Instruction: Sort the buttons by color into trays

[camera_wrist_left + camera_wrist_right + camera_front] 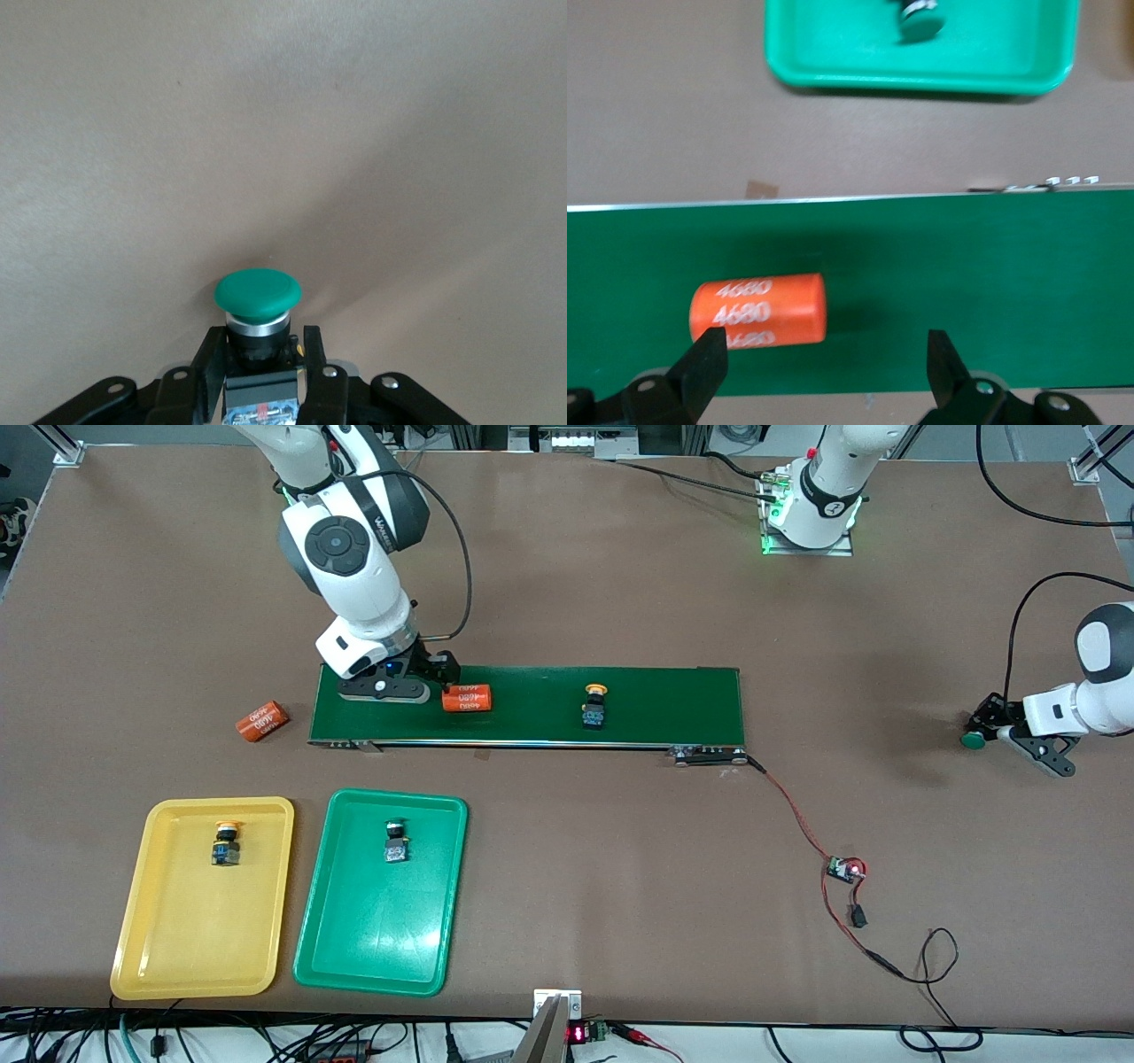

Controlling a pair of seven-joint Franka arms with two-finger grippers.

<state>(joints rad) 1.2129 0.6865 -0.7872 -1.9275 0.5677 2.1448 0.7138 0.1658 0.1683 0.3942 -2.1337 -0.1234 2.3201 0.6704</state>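
Observation:
My left gripper (997, 732) (259, 376) is shut on the black body of a green-capped button (973, 739) (258, 295), low over the bare table at the left arm's end. A yellow-capped button (594, 707) lies on the dark green belt (656, 704). Another yellow-capped button (227, 843) lies in the yellow tray (190, 939). The green tray (372, 939) (833, 75) holds one button (396, 841) (921, 18). My right gripper (416, 680) (826, 356) hangs open over the belt's end nearest the right arm, with one finger (707, 359) beside an orange cylinder (467, 698) (757, 310).
A second orange cylinder (263, 721) lies on the table off the belt's end, toward the right arm's end. A red-and-black cable with a small circuit board (843, 869) runs from the belt's other end toward the table's front edge.

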